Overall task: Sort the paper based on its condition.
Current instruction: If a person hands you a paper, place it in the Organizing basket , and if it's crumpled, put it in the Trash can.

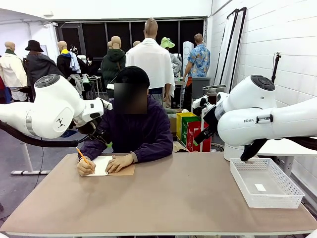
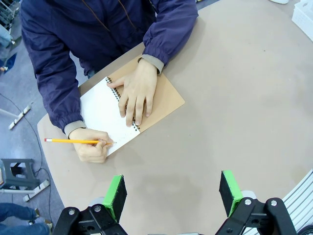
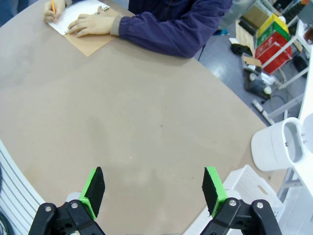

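Green pads (image 2: 115,196) of the left jaws stand wide apart with nothing between them, hovering over bare bench (image 2: 220,107) just short of the person. I judge they are parked there because that is where a finished sheet would be handed over. The right jaws, pads (image 3: 93,191) likewise spread and empty, hang above the bench's other end. They are near the basket (image 1: 275,204), a likely drop place for one sort.

The paper (image 2: 100,110) is the white page at the spiral of the notebook (image 2: 166,98), at the bench's far edge; whether it is torn loose I cannot tell. One hand (image 2: 137,93) lies flat across the spiral, probably to keep the page from sliding, while the other hand (image 2: 90,147) writes on it with a pencil (image 2: 73,141).

The left wrist view gives the spiral and pencil tip plainly. The front view shows them small but has the basket whole, with a small white slip (image 1: 260,187) in it. The right wrist view catches a basket corner.
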`<state>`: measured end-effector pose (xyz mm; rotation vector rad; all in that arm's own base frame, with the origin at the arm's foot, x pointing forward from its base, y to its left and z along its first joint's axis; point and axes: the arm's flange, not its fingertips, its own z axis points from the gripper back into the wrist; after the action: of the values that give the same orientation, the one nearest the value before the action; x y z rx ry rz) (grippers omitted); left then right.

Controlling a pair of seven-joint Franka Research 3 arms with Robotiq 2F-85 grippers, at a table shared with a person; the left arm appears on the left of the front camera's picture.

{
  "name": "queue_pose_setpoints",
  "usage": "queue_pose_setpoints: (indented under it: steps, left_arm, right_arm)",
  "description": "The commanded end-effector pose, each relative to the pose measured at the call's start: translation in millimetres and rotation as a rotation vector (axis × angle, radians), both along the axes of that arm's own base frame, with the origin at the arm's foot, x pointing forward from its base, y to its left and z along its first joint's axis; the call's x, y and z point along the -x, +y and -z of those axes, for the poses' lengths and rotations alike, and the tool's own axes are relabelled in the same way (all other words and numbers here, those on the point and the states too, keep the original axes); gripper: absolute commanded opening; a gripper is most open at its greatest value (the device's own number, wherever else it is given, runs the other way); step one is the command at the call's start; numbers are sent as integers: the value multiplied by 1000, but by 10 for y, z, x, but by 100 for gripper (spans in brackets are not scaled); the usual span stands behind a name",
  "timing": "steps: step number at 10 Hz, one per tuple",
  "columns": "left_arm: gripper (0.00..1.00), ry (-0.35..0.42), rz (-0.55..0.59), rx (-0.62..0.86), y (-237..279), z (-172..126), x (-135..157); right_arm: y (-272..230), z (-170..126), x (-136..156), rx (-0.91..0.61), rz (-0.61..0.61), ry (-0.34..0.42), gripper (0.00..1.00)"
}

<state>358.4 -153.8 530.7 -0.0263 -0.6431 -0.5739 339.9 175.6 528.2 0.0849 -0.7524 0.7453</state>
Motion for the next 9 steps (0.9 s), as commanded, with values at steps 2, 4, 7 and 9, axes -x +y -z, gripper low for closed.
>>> queue_pose_setpoints:
  steps: [2, 4, 7, 9]
  left_arm:
    - [100, -13, 3, -3, -1, -6, -4]
    - [100, -13, 3, -3, -1, -6, -4]
    - [100, -13, 3, -3, -1, -6, -4]
    - [100, -13, 3, -3, -1, -6, -4]
  right_arm:
    - [-6, 1, -3, 0, 0, 1, 100]
    - [-6, 1, -3, 0, 0, 1, 100]
    - [-6, 1, -3, 0, 0, 1, 100]
    - [-6, 1, -3, 0, 0, 1, 100]
